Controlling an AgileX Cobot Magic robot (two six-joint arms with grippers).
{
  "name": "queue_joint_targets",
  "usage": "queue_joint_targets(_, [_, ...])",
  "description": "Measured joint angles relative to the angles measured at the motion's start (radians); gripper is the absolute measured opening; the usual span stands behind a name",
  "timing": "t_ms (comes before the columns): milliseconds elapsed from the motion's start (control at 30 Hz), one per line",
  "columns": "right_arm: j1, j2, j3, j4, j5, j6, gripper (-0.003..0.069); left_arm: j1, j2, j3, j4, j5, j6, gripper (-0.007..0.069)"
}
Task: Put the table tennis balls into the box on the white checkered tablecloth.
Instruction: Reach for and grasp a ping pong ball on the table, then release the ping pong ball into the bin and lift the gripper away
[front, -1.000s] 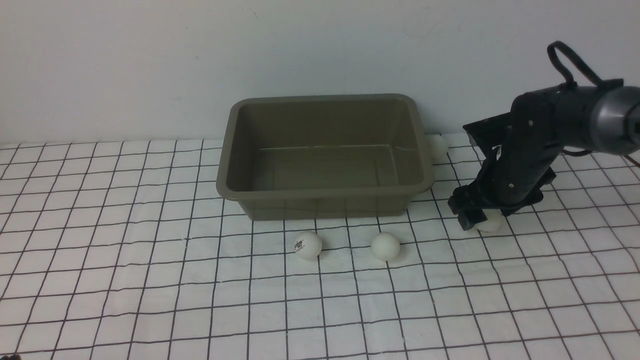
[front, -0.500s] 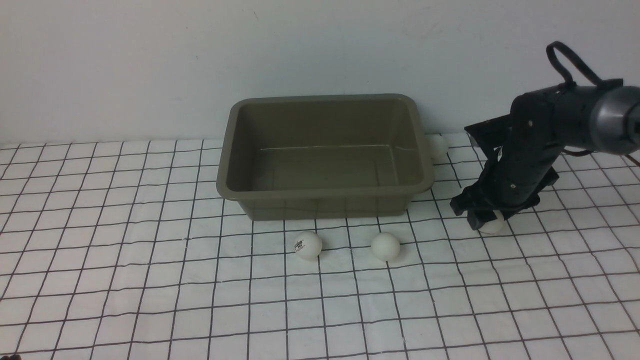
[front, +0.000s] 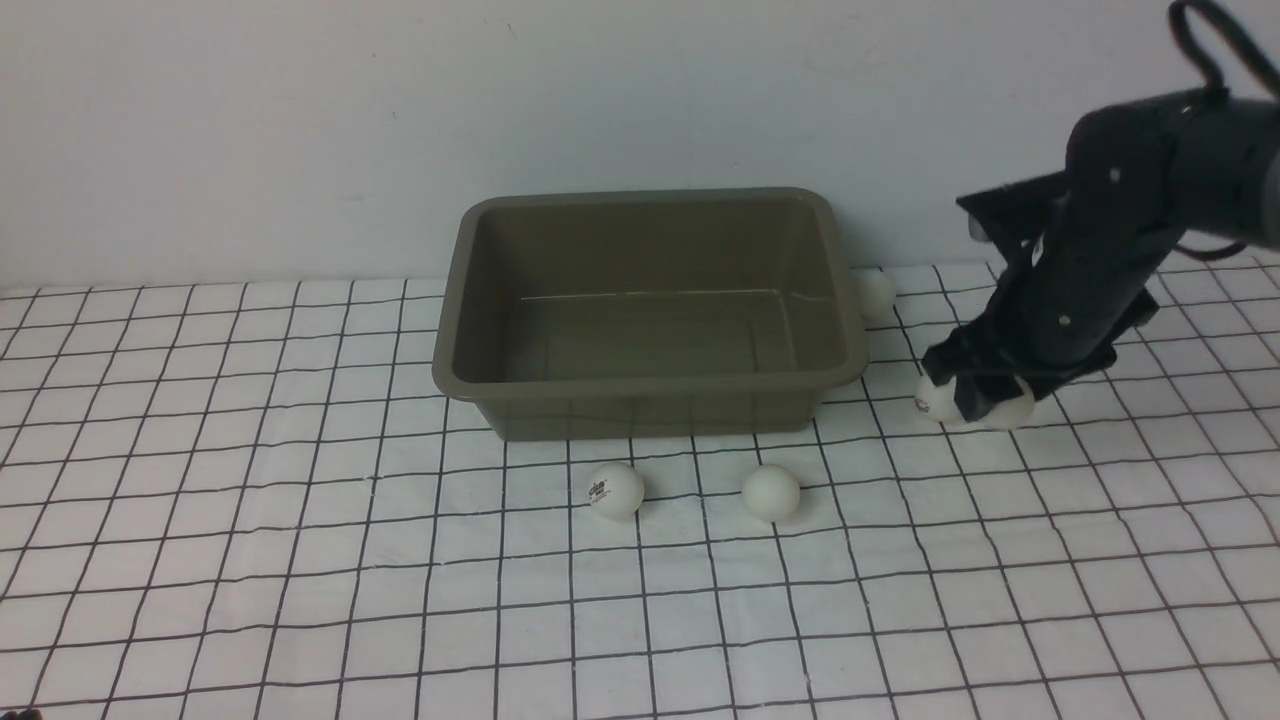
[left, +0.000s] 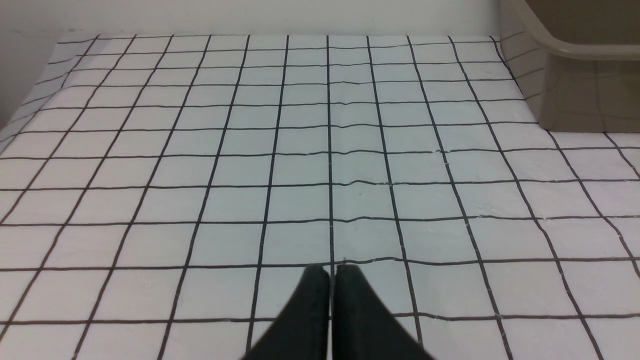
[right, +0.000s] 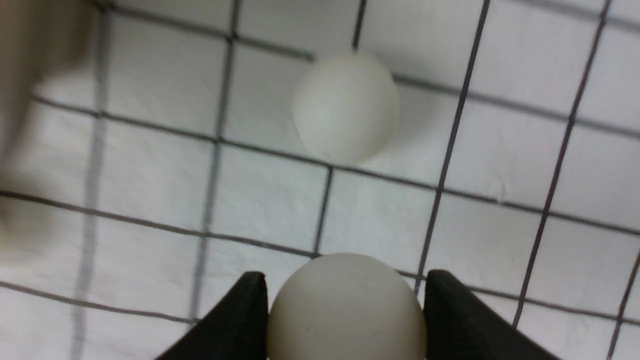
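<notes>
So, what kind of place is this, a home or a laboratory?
Probably a robot test bench, not a home: a white checkered tablecloth against a bare wall, a lone box with table tennis balls near it, and a black robot arm.

Tablecloth and box are being viewed from the robot's side, facing the wall. From the left wrist, tablecloth is being skimmed low, box corner shared; from the right wrist, viewed close, downward.
</notes>
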Motion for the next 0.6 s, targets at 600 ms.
queue_joint_targets(600, [0.196,0.226,-0.500,0.196,0.014,-0.124,0.0366,0.000,0.000,0.000,0.000,0.000,0.000,-0.0004])
